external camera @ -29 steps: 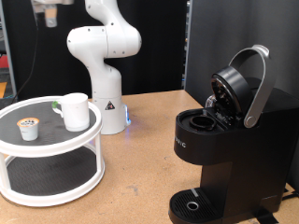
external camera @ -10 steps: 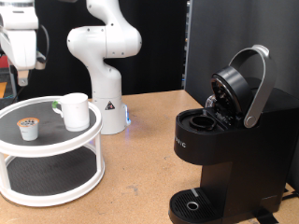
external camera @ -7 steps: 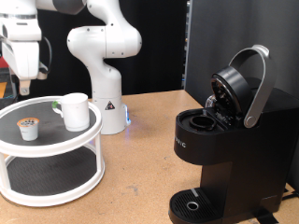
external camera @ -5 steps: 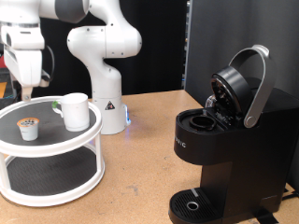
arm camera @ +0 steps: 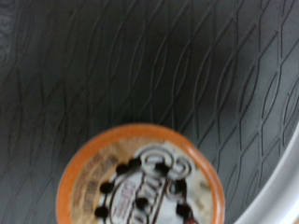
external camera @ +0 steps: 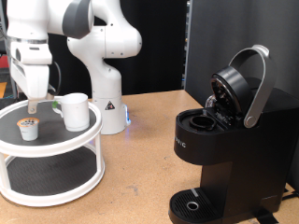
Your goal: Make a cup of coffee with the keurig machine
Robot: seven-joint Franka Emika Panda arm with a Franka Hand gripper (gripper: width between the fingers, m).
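The gripper (external camera: 33, 105) hangs just above the small white pod (external camera: 30, 129) with an orange-brown printed top. The pod stands on the upper tier of a round white stand (external camera: 65, 147). The wrist view shows the pod's top (arm camera: 140, 187) close up on the dark mat; no fingers show there. The white cup (external camera: 75, 111) with a greenish handle stands on the same tier, to the exterior view's right of the pod. The black keurig machine (external camera: 220, 154) stands at the exterior view's right with its lid (external camera: 238, 86) raised and the pod chamber open.
The arm's white base (external camera: 105, 103) stands behind the stand, with a blue light near its foot. The stand has a lower tier (external camera: 47, 173). Bare wooden table (external camera: 140, 177) lies between the stand and the machine. The machine's round drip base (external camera: 194, 205) holds nothing.
The arm has swung in from the exterior view's top left and come down, bringing the gripper over the pod on the stand. Cup, pod and machine have not moved.
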